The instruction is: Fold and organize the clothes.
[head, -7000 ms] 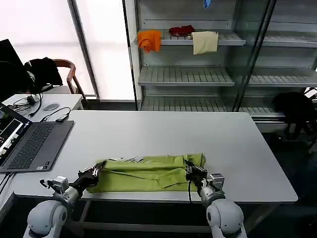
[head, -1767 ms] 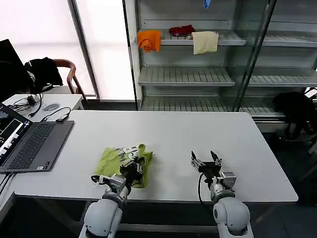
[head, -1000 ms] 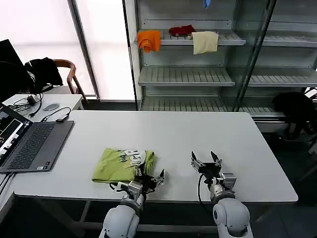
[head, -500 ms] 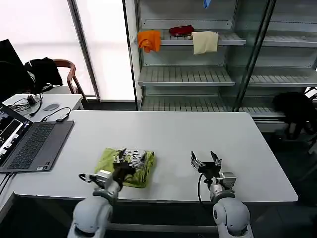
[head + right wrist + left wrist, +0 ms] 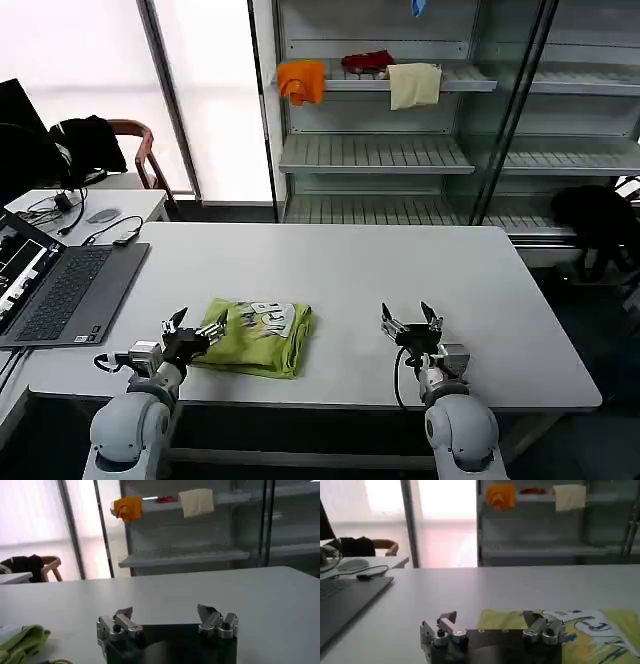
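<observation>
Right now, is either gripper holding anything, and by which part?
Nothing is held. The left gripper is open at the left edge of the folded T-shirt, gripping no cloth. The right gripper is open over the bare table.

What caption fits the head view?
Folded green T-shirt on white table, open left gripper beside it, open right gripper apart.

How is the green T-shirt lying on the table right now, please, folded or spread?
Folded: the T-shirt is a compact layered rectangle, print on top.

White table (image 5: 400, 270) bears folded lime T-shirt (image 5: 255, 335).
</observation>
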